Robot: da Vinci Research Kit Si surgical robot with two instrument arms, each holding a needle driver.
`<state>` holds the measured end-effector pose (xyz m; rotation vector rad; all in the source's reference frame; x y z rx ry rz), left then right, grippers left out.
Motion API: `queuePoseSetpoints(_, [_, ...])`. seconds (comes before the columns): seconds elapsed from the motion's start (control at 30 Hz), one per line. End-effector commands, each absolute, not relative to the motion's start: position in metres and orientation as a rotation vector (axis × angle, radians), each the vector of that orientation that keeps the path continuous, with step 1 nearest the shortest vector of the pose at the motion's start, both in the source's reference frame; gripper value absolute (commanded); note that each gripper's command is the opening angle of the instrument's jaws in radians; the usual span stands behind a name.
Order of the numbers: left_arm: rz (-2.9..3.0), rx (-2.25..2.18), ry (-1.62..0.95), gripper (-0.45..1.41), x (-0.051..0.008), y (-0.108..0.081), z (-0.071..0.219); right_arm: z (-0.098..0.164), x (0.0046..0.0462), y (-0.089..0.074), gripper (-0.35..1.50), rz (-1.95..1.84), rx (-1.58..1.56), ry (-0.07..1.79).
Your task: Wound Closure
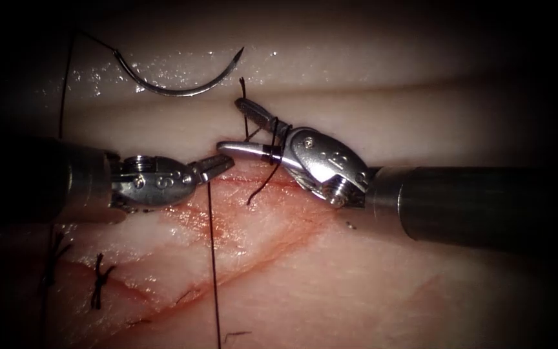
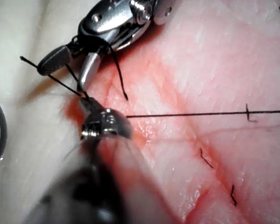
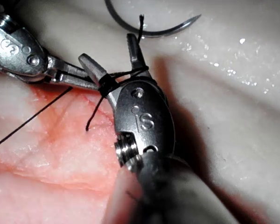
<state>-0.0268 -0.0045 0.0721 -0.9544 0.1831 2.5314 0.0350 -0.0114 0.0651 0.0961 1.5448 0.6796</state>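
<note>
The curved needle (image 1: 175, 85) lies free on the pale tissue at the back, not in the tissue and held by neither tool; it also shows as needle (image 3: 149, 31). Its thread (image 1: 66, 84) runs down the left edge. My right tool (image 1: 229, 125) stands open, with dark thread (image 1: 272, 139) wound around the base of both jaws and a short cut end (image 1: 241, 87) sticking up. My left tool (image 1: 224, 163) is shut on the long thread (image 1: 212, 258), just left of the right tool's lower jaw, over the cut (image 1: 247, 255). Close up, the right tool (image 3: 106, 47) has the loops pulled tight.
Two tied stitches (image 1: 100, 282) with short tails sit at the lower left of the cut. A loose thread tail (image 1: 259, 187) hangs from the loops onto the red-stained tissue (image 1: 182, 226). The long thread (image 2: 200, 113) stretches straight across the tissue.
</note>
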Motion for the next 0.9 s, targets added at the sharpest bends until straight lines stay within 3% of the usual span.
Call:
queuePoseSetpoints(0.03, [2.531,-0.954,0.181,-0.45,-0.0275,-0.0044,0.0727,0.0658,0.0355,-0.0111,0.91,0.702,0.084,1.537])
queuePoseSetpoints(0.63, [2.521,-0.952,0.163,-0.45,-0.0286,-0.0029,0.0722,0.0675,0.0366,-0.0089,0.91,0.766,0.095,1.460])
queuePoseSetpoints(0.67, [2.522,-0.953,0.163,-0.45,-0.0285,-0.0029,0.0722,0.0674,0.0368,-0.0089,0.83,0.767,0.097,1.457])
queuePoseSetpoints(0.7, [2.522,-0.953,0.162,-0.45,-0.0284,-0.0029,0.0722,0.0673,0.0369,-0.0091,0.41,0.775,0.089,1.471])
queuePoseSetpoints(0.73, [2.522,-0.954,0.162,-0.45,-0.0284,-0.0030,0.0722,0.0672,0.0369,-0.0093,-0.23,0.778,0.084,1.482])
queuePoseSetpoints(0.77, [2.523,-0.954,0.162,-0.45,-0.0283,-0.0030,0.0722,0.0671,0.0369,-0.0096,-0.35,0.774,0.087,1.502])
queuePoseSetpoints(0.9, [2.525,-0.958,0.160,-0.45,-0.0280,-0.0031,0.0721,0.0667,0.0369,-0.0101,-0.35,0.785,0.078,1.504])
